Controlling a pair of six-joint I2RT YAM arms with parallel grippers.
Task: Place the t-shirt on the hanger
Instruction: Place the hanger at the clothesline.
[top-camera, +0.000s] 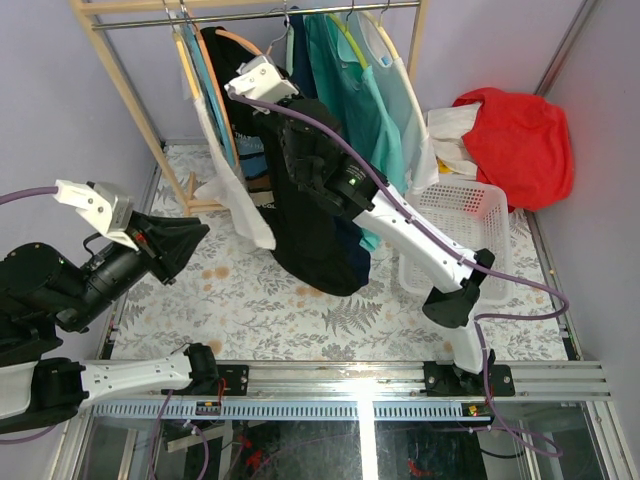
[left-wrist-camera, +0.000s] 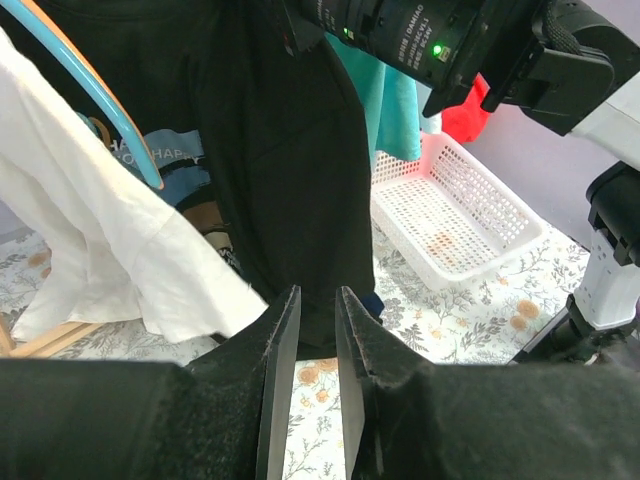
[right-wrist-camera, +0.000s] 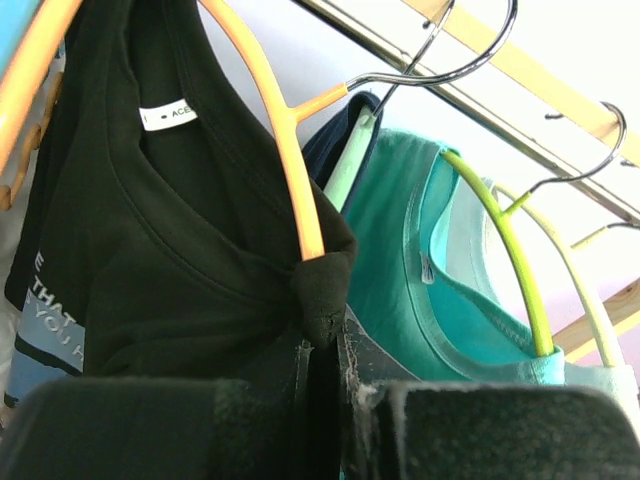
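The t-shirt (right-wrist-camera: 180, 260) hangs lengthwise down (collar up), seemingly half on the hanger (right-wrist-camera: 289, 150).

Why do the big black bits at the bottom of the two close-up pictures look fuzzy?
Left wrist view: the left gripper sits very near the lens, so it blurs, while the white basket looks sharp. Right wrist view: the right gripper is soft too; the hanger and the t-shirt are clearer. Top view: even light, everything fairly sharp.

White basket (top-camera: 468, 206) (red cloth (top-camera: 520, 135) just behind)
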